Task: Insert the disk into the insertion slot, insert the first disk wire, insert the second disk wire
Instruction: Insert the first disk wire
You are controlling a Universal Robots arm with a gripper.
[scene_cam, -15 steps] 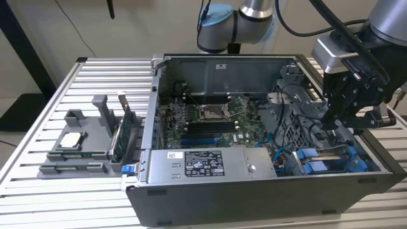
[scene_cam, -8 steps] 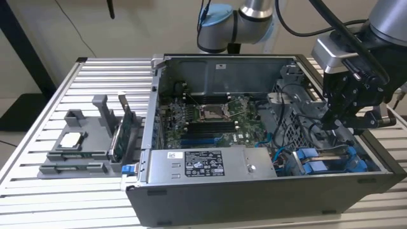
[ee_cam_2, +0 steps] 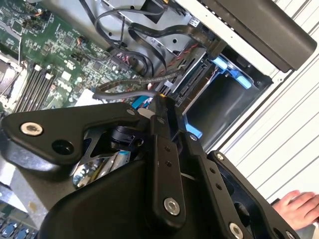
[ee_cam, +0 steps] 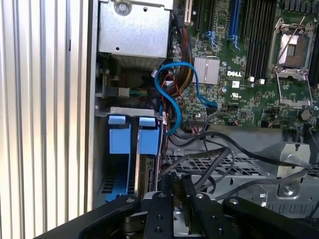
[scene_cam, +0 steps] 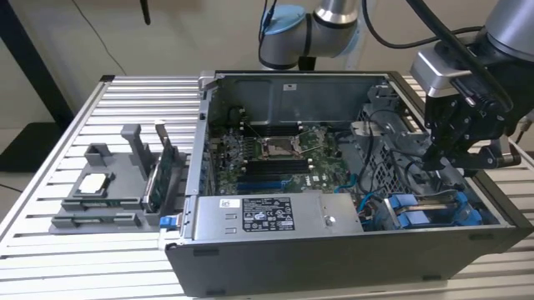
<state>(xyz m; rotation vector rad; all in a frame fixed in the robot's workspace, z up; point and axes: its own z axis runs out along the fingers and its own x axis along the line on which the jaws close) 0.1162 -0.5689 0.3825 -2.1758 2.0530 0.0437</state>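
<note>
The open computer case (scene_cam: 351, 250) lies on a slatted table. The disk (ee_cam: 148, 140) in its blue carrier stands in the insertion slot at the case's front corner, seen also in the exterior view (scene_cam: 417, 215), beside another blue carrier (ee_cam: 119, 139). My gripper (scene_cam: 436, 164) hangs above the bay on the exterior view's right. In both wrist views its fingers (ee_cam: 174, 186) stand pressed close together. A black sleeved wire (ee_cam_2: 124, 89) runs straight to the fingertips (ee_cam_2: 162, 99) and seems pinched between them. The wire's plug is hidden by the fingers.
A blue data cable (ee_cam: 172, 107) and several loose black cables (ee_cam: 219, 162) cross the case beside the bay. The power supply (scene_cam: 271, 215) sits alongside. A grey fixture (scene_cam: 109, 187) stands on the exterior view's left. A person's hand (ee_cam_2: 299, 206) rests on the table beyond the case.
</note>
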